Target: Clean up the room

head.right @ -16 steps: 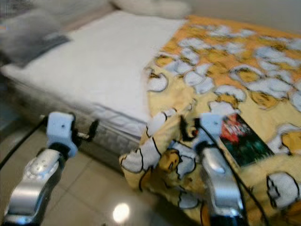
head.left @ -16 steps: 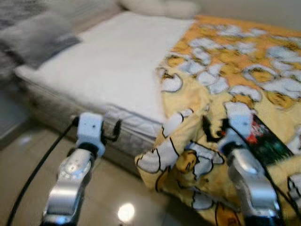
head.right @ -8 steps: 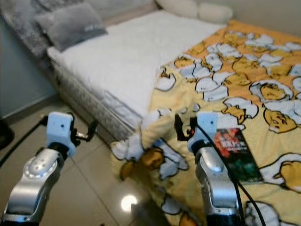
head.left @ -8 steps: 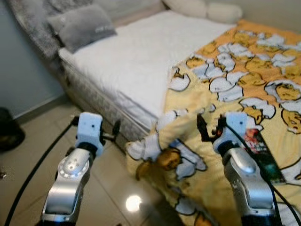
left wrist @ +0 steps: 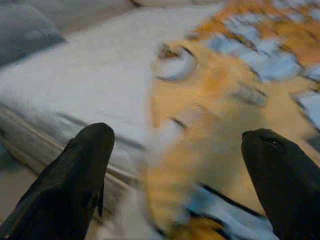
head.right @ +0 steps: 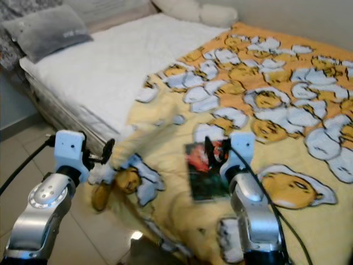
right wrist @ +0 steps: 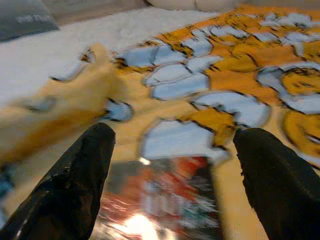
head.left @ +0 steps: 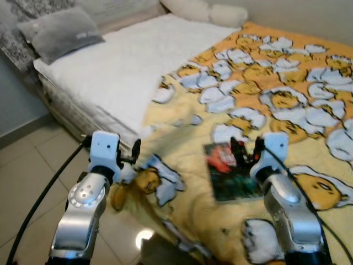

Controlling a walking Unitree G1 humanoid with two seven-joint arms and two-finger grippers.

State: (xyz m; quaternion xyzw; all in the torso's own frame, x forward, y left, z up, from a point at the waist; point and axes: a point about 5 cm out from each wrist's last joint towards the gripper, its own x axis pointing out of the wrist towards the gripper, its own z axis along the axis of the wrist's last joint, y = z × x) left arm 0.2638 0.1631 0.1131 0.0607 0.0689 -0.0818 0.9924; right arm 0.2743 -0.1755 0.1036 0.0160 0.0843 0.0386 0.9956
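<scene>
Yellow fabric printed with white and orange cartoon figures is covering most of the bed [head.left: 71, 94]: a duvet [head.left: 287, 77] spread over the far side and drooping off the near corner toward the tiled floor [head.left: 27, 182], its hanging folds somewhat blurred. A white mattress cover [head.left: 121, 61] is showing bare on the robot's left half of the bed, with a grey pillow [head.left: 60, 33] lying at the head end and cream pillows [head.left: 204, 10] sitting against the far wall. A book [head.left: 226, 171] with a red and dark green cover is lying flat on the duvet near the bed's edge.

The right claw [head.left: 246, 152] is hanging above the book, its two black fingers [right wrist: 75, 185] spread wide apart and gripping nothing; in the right wrist view the blurred red cover is sitting between them. The left claw [head.left: 132, 153] is hovering beside the drooping corner of the duvet, close to the mattress edge, over the floor. Its fingers [left wrist: 70, 175] are likewise standing wide open and empty, with the duvet's edge and the white sheet appearing between them in the left wrist view. A black cable [head.left: 44, 199] is trailing down along the left arm.
</scene>
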